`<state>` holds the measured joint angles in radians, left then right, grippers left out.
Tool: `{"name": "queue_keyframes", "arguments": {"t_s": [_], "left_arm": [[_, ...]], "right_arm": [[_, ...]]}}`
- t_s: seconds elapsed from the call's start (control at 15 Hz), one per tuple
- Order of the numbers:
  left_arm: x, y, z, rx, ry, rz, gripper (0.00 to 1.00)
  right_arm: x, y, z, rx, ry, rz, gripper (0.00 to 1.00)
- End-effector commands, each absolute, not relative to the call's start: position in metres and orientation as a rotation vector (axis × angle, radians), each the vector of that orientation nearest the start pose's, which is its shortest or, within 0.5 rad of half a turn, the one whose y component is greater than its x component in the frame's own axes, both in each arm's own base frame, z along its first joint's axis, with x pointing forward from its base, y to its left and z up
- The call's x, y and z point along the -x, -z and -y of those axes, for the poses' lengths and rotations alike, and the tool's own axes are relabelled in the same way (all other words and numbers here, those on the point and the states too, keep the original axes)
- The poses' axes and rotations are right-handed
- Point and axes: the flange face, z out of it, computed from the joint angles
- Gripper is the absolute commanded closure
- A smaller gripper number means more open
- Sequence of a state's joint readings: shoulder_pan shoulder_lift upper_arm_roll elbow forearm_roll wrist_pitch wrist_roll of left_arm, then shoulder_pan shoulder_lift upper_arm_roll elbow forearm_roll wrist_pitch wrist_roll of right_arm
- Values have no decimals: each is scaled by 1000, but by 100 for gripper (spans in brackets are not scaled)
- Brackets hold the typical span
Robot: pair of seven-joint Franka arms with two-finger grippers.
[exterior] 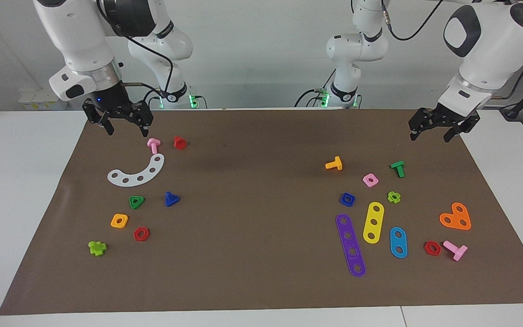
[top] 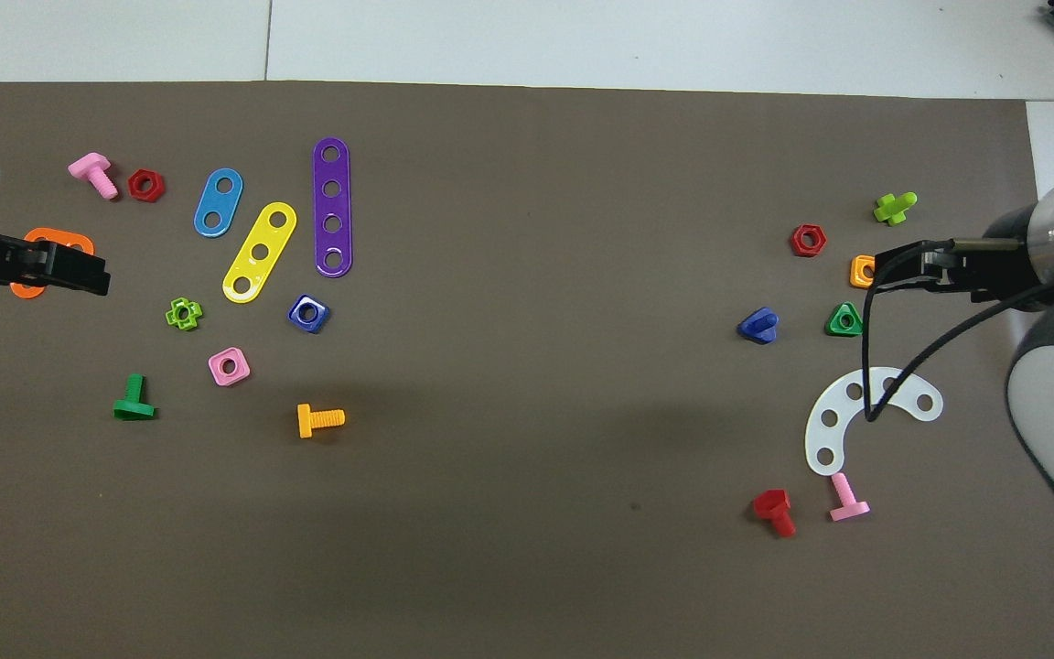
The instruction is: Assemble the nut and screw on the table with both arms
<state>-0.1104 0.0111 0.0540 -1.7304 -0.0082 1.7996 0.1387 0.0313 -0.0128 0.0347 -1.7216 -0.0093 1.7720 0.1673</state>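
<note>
The dark-blue square nut (exterior: 347,199) lies on the brown mat (exterior: 252,150) toward the left arm's end, beside the purple strip; it also shows in the overhead view (top: 308,313). The dark-blue triangular-headed screw (exterior: 171,199) lies toward the right arm's end, beside the green triangular nut (exterior: 136,201); it also shows in the overhead view (top: 758,326). My left gripper (exterior: 429,135) hangs open and empty over the mat's corner; in the overhead view (top: 95,275) it covers part of the orange heart plate. My right gripper (exterior: 126,131) hangs open and empty over the mat by the orange square nut; it also shows overhead (top: 888,271).
Near the nut lie a purple strip (exterior: 350,245), a yellow strip (exterior: 373,222), a blue strip (exterior: 398,242), a pink square nut (exterior: 370,180), an orange screw (exterior: 334,164) and a green screw (exterior: 397,168). Near the screw lie a white curved plate (exterior: 136,172), an orange square nut (exterior: 119,220) and a red nut (exterior: 141,234).
</note>
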Motion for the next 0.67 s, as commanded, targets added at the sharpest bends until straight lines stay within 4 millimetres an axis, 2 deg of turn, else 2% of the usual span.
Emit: {"name": "queue_keyframes", "arguments": {"t_s": [0.0, 0.13, 0.2, 0.27, 0.4, 0.47, 0.6], "left_arm": [[-542, -529, 64, 3135, 208, -360, 0], [-554, -503, 71, 3134, 198, -356, 0], [-558, -487, 92, 3129, 195, -412, 0], [-558, -465, 102, 3124, 181, -449, 0], [-552, -430, 111, 3106, 260, -519, 0], [-545, -416, 122, 3091, 299, -586, 0], [-539, -399, 123, 3085, 302, -606, 3]], "right_arm": [[-557, -541, -31, 3114, 105, -139, 4], [-561, -511, -34, 3111, 133, -132, 4], [-565, -495, -35, 3111, 135, -130, 5], [-570, -480, -36, 3111, 124, -127, 6], [-586, -443, -39, 3109, 118, -122, 8], [-593, -428, -41, 3108, 123, -118, 9], [-598, -395, -59, 3112, 60, -86, 15]]}}
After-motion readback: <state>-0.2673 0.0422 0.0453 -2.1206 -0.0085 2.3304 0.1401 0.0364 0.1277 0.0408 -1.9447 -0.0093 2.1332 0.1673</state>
